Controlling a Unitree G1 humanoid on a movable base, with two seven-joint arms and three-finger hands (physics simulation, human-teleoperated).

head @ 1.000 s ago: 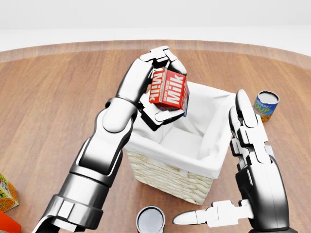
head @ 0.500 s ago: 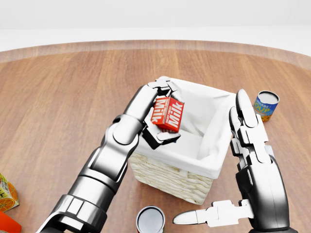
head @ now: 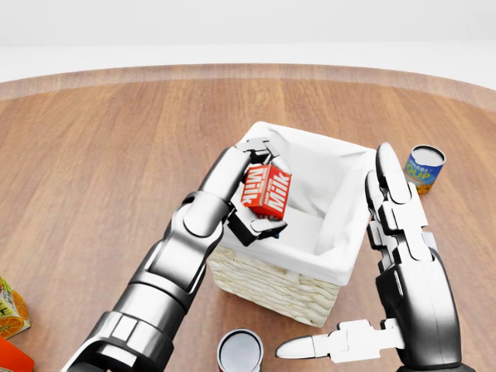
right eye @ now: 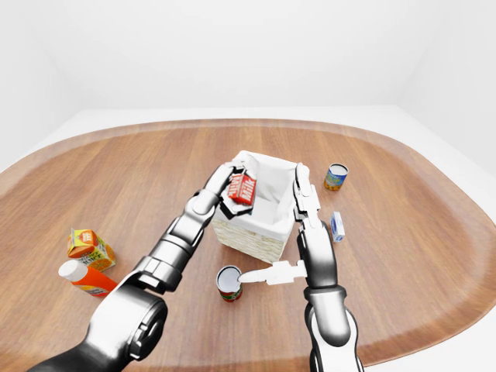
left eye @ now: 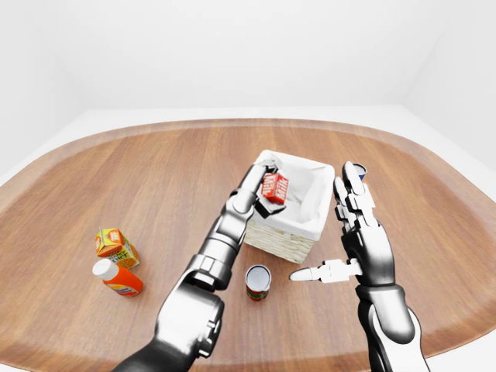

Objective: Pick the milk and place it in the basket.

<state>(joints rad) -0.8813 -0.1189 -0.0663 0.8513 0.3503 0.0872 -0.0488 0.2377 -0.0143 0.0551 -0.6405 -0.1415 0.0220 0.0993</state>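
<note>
Lower now, boxy red milk carton (head: 266,190) (pinched by left hand (head: 256,186)) inside cloth-lined wicker basket (head: 271,283); right hand (head: 399,256) fingers spread.

desk (head: 93,155): showing as brown wood with fine grain, smooth, giving off a soft sheen
basket (head: 271,287): looking like pale woven wicker, rough and ribbed
basket lining (head: 325,174): appearing as white cloth, matt, lying in soft folds
milk (head: 266,190): reading as a red printed paper carton, lightly glossy
left hand (head: 260,194): gleaming as polished silver metal with black joints, its fingers (head: 267,227) shining too
right hand (head: 403,263): showing the same glossy metal plates
soup can (head: 424,168): wearing a printed paper label under a metal rim
open can (head: 240,350): glinting as bare metal inside
juice carton (left eye: 116,245): looking like orange printed paper
</note>
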